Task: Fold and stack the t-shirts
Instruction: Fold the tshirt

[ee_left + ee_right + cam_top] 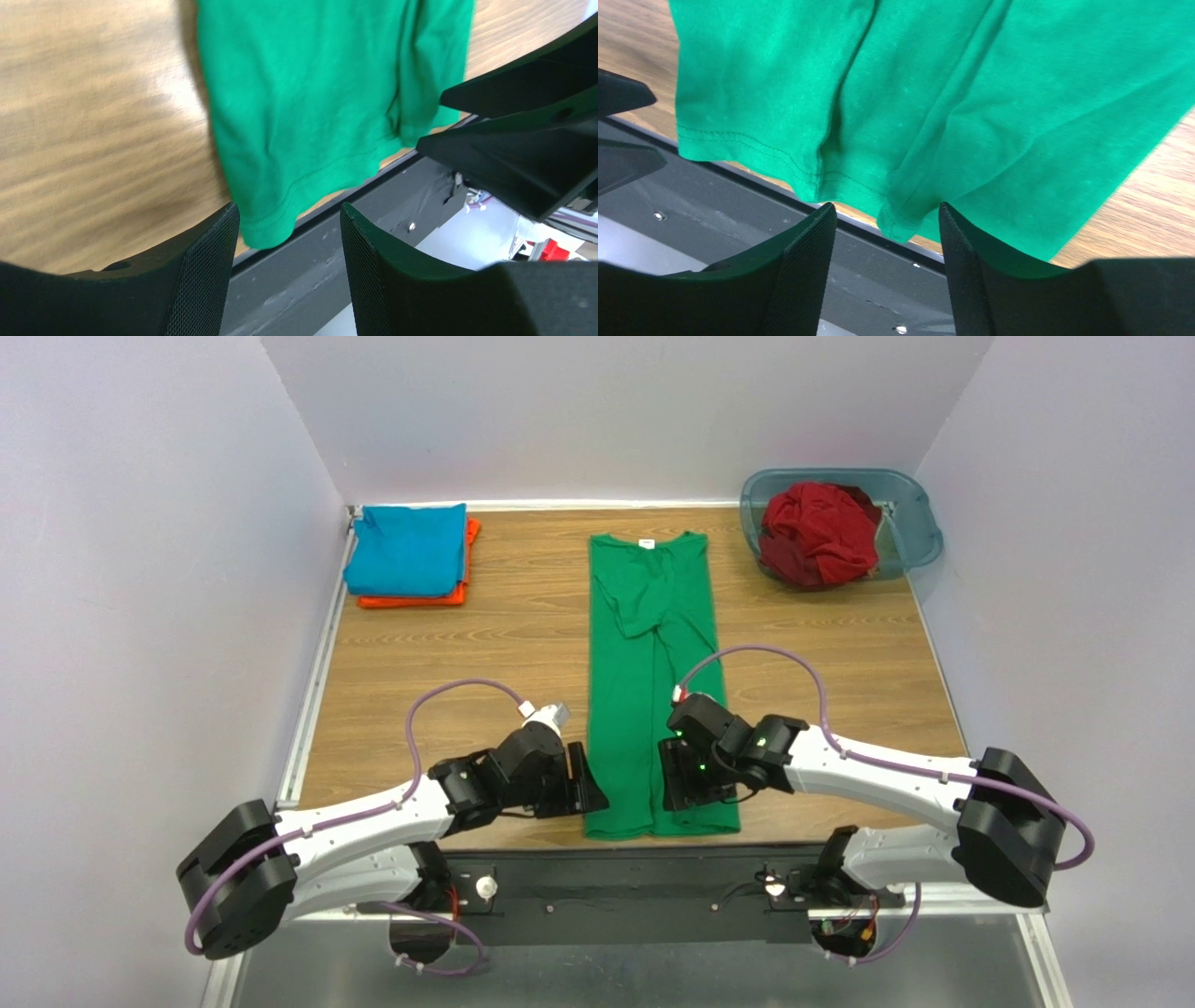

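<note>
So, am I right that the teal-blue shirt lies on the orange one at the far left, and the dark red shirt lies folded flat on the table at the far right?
Not quite: the top view shows the dark red shirt crumpled inside the plastic tub, not folded flat on the table. The teal-blue shirt does lie on the orange one at the far left.

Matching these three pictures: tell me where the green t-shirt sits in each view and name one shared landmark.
Top external: the green t-shirt lies lengthwise mid-table, collar far, hem at the near edge.
Left wrist: the green t-shirt fills the upper middle, one hem corner lowest.
Right wrist: the green t-shirt spans the top, hem downward.
Shared landmark: the dark rail just below that hem, in all three.
</note>
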Controlling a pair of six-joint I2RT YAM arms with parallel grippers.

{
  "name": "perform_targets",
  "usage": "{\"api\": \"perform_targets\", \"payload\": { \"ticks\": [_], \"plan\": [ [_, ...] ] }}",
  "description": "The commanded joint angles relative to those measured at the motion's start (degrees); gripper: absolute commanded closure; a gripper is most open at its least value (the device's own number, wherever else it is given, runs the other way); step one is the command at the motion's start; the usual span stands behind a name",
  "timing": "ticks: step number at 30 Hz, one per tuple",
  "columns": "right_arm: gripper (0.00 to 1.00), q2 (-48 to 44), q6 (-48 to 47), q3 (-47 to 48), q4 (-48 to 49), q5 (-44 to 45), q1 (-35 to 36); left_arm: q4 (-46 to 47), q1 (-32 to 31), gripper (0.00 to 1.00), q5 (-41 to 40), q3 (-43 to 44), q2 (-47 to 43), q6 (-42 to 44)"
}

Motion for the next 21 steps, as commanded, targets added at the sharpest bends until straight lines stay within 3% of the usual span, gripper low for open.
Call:
{"api": "perform_targets", "payload": {
  "ticks": [1,5,9,18,21],
  "plan": [
    [0.42,1.2,1.8,-1.7,1.9,-2.5,0.3,-2.5,-1.3,0.37,0.8,-1.1,-0.4,-3.4],
    [0.47,2.1,2.0,-2.0,2.2,-2.8,0.3,-1.8,-2.0,0.41,0.8,-1.7,0.0,-4.0],
    [0.55,3.2,2.4,-2.3,2.3,-2.5,0.4,0.7,-2.9,0.56,1.9,-2.2,1.8,-4.6],
    [0.72,4.3,3.5,-2.8,2.3,-2.3,0.3,2.8,-3.7,0.63,2.9,-1.3,8.0,-3.1],
    [0.81,4.8,3.9,-3.0,2.2,-2.5,0.4,2.8,-3.7,0.72,3.1,-0.9,9.0,-2.5]
  ]
}}
